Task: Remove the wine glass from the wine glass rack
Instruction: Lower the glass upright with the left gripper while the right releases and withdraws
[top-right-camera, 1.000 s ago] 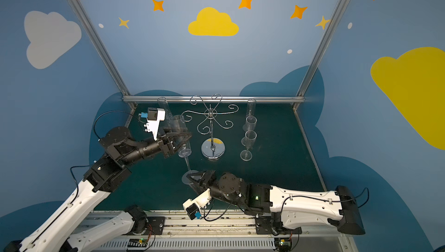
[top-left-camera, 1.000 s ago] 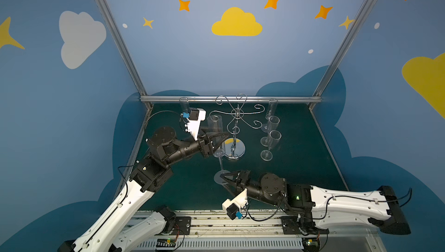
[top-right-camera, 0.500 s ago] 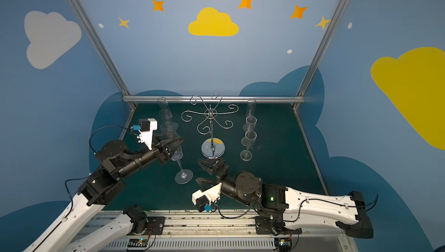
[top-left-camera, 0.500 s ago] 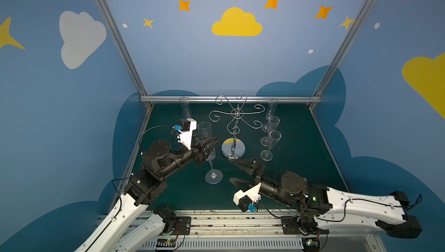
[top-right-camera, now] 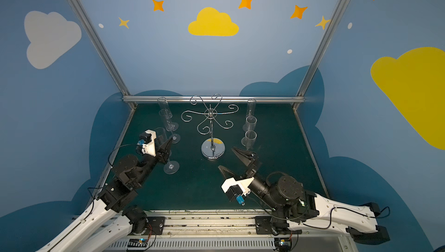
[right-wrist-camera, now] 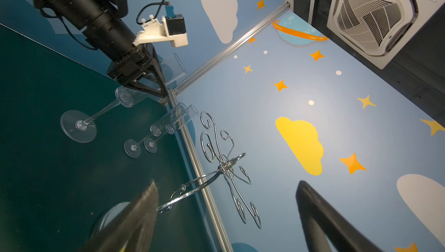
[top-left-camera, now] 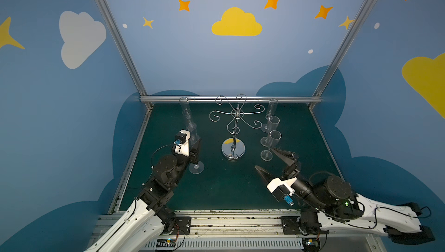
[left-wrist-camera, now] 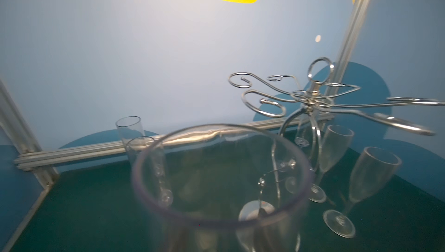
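- Three blue wall panels [top-left-camera: 183, 65], painted with clouds and stars and joined by aluminium rails, enclose the scene.
- Dark green flat desk [top-left-camera: 224, 190], which carries every object listed below.
- White-and-black left arm [top-left-camera: 166, 176] and white-and-black right arm [top-left-camera: 332, 193], both reaching in from the near edge of the desk.
- Shiny chrome wire wine glass rack [top-left-camera: 234, 130], upright at the centre of the desk. It has a thin post, six scroll-ended arms and a round mirror-like base [top-left-camera: 228, 150].
- Black right gripper [top-left-camera: 274, 165], low over the desk to the near right of the rack base. Its jaws are spread wide and nothing lies between them.
- Black left gripper [top-left-camera: 196, 148], to the left of the rack. Its jaws are closed on the bowl of the wine glass.
- Clear stemmed wine glass [right-wrist-camera: 124, 97], off the rack and apart from it, roughly upright with the rim up. Its round foot [top-right-camera: 171, 167] hangs above the desk to the near left of the rack base.
- Three clear narrow flutes [top-left-camera: 273, 124], upright in a row on the desk to the right of the rack.
- Two clear narrow flutes [top-right-camera: 166, 116], upright on the desk behind the left gripper, near the back-left corner.
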`<state>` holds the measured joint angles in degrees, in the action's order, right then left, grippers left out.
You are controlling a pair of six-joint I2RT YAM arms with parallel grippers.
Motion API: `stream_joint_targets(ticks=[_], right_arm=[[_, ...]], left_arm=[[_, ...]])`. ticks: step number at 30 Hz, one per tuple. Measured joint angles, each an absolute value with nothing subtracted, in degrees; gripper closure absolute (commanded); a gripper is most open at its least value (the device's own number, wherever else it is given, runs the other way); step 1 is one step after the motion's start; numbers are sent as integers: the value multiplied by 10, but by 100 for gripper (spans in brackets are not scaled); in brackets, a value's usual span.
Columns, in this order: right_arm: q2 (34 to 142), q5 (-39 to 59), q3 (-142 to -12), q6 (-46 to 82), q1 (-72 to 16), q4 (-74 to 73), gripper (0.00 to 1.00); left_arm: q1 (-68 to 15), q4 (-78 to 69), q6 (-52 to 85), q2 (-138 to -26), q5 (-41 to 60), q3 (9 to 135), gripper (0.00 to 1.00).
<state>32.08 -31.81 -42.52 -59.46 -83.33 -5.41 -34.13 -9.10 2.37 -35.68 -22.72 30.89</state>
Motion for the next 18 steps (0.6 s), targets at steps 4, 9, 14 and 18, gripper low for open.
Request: stream_joint_targets(ticks=[4, 9, 14, 18], right_arm=[[309, -351, -425, -579, -833, -39, 11], [303, -389, -428, -564, -833, -19, 11], [302, -421, -429, -554, -831, -6, 11], [291, -441, -429, -550, -823, 18, 11]], left_arm=[[-329, -191, -4, -393, -256, 270, 56], [-299, -288, -20, -466, -254, 250, 56], [-262, -373, -4, -530, -244, 228, 56], [-234, -432, 20, -597, -239, 228, 56]])
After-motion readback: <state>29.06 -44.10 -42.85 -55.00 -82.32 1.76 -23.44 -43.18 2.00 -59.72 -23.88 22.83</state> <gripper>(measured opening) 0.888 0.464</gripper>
